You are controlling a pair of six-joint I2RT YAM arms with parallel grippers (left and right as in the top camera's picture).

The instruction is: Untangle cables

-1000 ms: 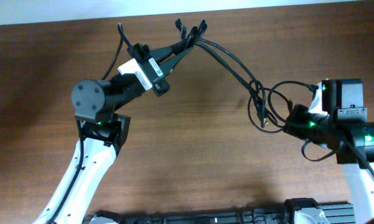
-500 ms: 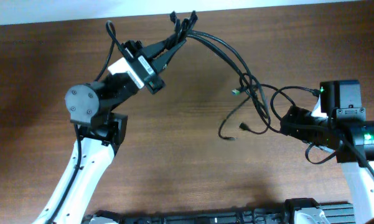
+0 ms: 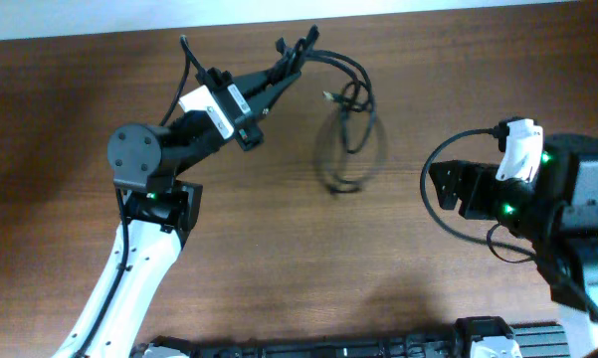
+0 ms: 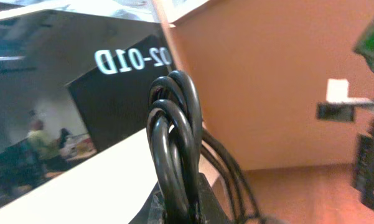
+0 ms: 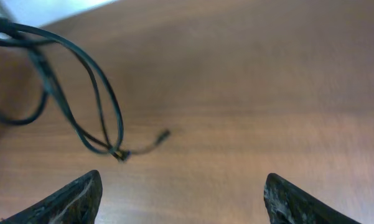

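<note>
While my left tool (image 3: 295, 58) clamps the thin black flexible cables (image 3: 350, 121), whose knotted loops dangle just beside it, my right tool (image 5: 183, 182) gapes empty well apart from it, so I judge most untangling remains.

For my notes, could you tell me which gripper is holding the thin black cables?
The left gripper, shut on the thin black cables; the right gripper stands open and empty, apart from them.

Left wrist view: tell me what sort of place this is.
Probably an office-like robotics lab: a wooden table, a dark lettered panel, and a blurred person in the background.
</note>
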